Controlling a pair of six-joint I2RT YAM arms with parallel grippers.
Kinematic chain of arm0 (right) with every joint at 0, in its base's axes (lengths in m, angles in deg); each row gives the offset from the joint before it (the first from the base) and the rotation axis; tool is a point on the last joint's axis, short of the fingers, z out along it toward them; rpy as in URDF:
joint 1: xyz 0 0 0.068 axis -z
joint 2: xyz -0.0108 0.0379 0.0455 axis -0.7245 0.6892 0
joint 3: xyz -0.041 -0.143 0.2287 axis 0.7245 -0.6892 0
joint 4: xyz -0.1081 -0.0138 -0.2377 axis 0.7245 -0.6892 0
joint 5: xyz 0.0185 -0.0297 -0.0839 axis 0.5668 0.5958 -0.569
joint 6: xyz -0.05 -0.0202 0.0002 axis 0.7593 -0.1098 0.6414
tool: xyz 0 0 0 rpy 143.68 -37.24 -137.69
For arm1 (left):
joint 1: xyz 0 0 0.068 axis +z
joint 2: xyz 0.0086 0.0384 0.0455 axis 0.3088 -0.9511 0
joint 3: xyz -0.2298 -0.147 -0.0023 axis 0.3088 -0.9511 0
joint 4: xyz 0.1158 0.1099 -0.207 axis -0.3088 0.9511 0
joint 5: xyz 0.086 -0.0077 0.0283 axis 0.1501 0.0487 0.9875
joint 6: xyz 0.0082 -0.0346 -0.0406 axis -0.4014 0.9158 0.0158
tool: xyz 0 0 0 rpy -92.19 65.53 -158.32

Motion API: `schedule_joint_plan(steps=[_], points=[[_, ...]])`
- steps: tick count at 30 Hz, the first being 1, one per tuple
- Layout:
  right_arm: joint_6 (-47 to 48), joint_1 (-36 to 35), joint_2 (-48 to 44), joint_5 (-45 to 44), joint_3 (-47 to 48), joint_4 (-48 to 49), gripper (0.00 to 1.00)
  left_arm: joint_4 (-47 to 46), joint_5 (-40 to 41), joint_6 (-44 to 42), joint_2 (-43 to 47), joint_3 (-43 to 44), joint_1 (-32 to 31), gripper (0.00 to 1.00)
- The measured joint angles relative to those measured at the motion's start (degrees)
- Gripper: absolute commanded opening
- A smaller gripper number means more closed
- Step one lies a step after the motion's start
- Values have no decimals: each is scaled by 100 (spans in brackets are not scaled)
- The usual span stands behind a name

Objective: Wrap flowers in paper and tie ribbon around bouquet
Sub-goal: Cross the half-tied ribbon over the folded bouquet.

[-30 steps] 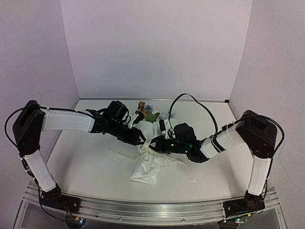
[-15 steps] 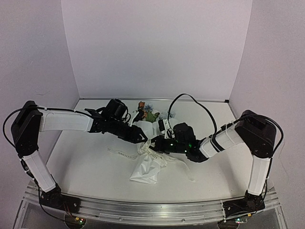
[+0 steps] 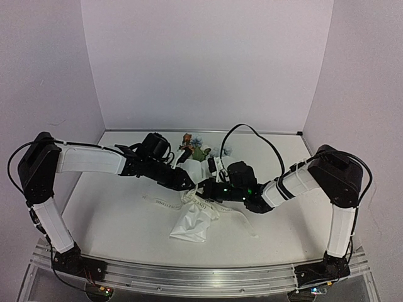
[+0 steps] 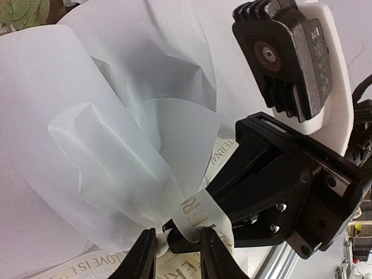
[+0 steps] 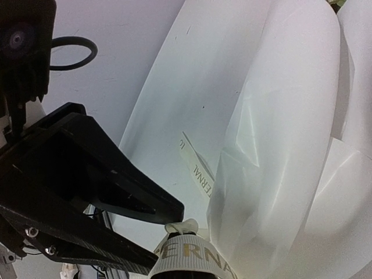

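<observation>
our right claw [image 3: 203, 186] is clamped on the ribbon [image 5: 192, 258]; our left claw [image 4: 178, 256] straddles it, jaws apart, beside the paper [image 4: 87, 116].

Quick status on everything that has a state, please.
Left gripper: partly open, astride the ribbon.
Right gripper: shut on the ribbon.
Ribbon: pinched beside the paper, ends loose on the table.
Paper: wrapped around the flowers.
Flowers: wrapped, blooms sticking out.

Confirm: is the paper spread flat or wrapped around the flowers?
Wrapped. The paper forms a crumpled bundle with the flowers poking out its far end; the left wrist view shows overlapping curled layers.
</observation>
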Motion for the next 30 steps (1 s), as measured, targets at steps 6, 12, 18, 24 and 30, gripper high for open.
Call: schedule_joint_plan(steps=[6,12,18,24,30], points=[[2,9,0,-62,-2,-22,0,-25,-9,88,-22,0,7,8],[0,9,0,-118,-2,-44,1,-29,135,127,-22,0,22,0],[-46,9,-25,-195,-99,-20,16,-90,330,136,-9,-29,16,0],[-59,9,-436,-310,-490,-234,23,-203,501,139,114,-192,16,0],[64,2,-1038,-452,-725,-588,30,-276,542,141,196,-229,-27,0]])
